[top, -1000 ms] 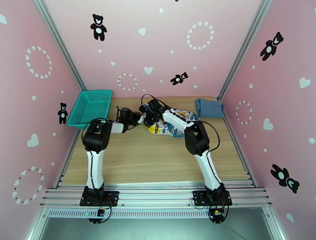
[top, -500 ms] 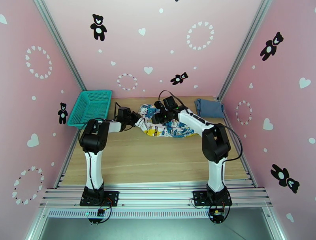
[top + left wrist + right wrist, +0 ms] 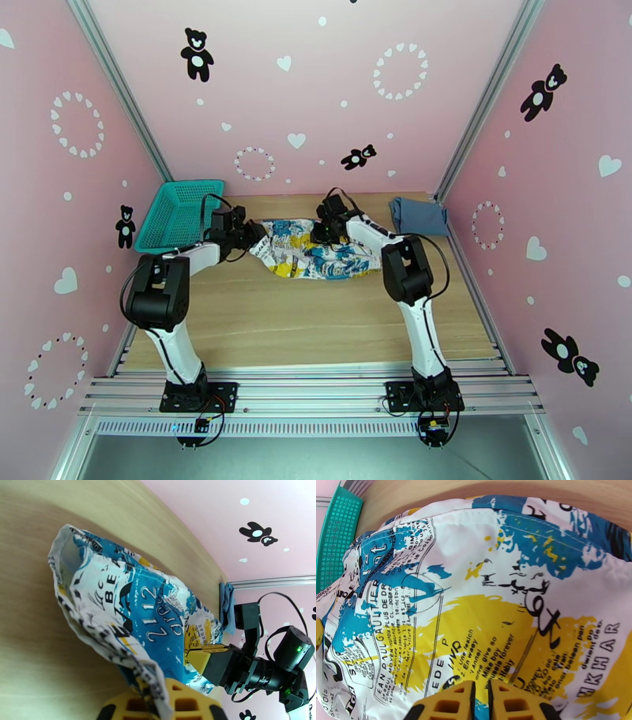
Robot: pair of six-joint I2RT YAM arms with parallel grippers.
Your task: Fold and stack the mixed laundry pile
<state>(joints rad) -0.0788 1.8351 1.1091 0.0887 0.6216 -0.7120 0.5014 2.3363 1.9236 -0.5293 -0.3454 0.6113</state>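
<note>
The white cloth with yellow-and-blue print point(image 3: 312, 253) lies stretched across the back of the table between my two grippers. My left gripper point(image 3: 251, 234) is shut on its left corner, and the fabric runs up between the yellow fingers point(image 3: 185, 699) in the left wrist view. My right gripper point(image 3: 324, 229) pinches the cloth's middle. Its fingers point(image 3: 452, 703) stand almost together on the print point(image 3: 474, 598), and the same grip shows on the right gripper point(image 3: 199, 657) from the left wrist. The dusty-blue tank top point(image 3: 417, 215) lies folded in the back right corner, apart from both grippers.
A teal mesh basket point(image 3: 180, 215) stands at the back left, just beyond the left gripper, with its rim point(image 3: 335, 535) showing in the right wrist view. Pink walls close in the back and both sides. Bare wooden tabletop point(image 3: 316, 324) stretches toward the arm bases.
The cloth was bunched under the right gripper and is now spread wide. My left gripper drew its corner left toward the basket, and the right gripper moved right to the cloth's middle.
</note>
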